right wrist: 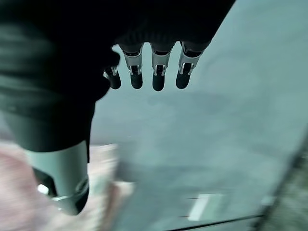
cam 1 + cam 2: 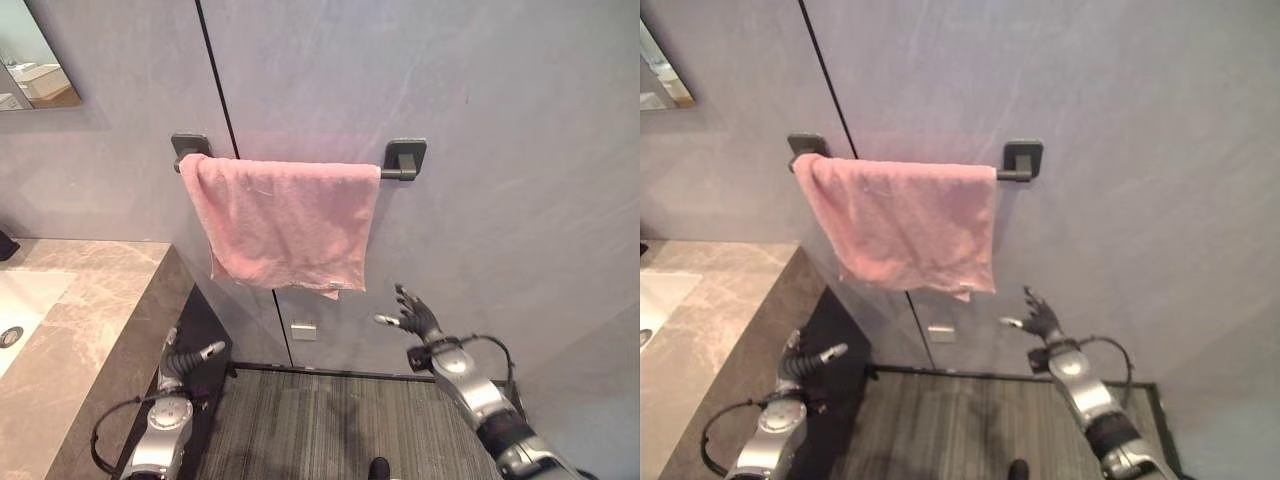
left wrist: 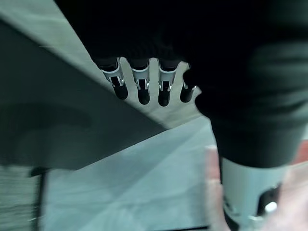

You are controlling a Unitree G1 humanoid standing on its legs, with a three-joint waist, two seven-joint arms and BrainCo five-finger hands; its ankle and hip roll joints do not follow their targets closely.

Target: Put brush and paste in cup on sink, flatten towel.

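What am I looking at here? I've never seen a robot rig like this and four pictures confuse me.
It is a humanoid robot in a bathroom. The two wide pictures come from a pair of cameras in its head, looking down. A pink towel hangs bunched and uneven over a dark towel bar on the grey wall. A stone counter with a white sink sits at its left. The left hand is low beside the counter; the right hand is raised below the towel, apart from it. The two close pictures are wrist cameras looking along each hand's fingers. Both hands are open and hold nothing.
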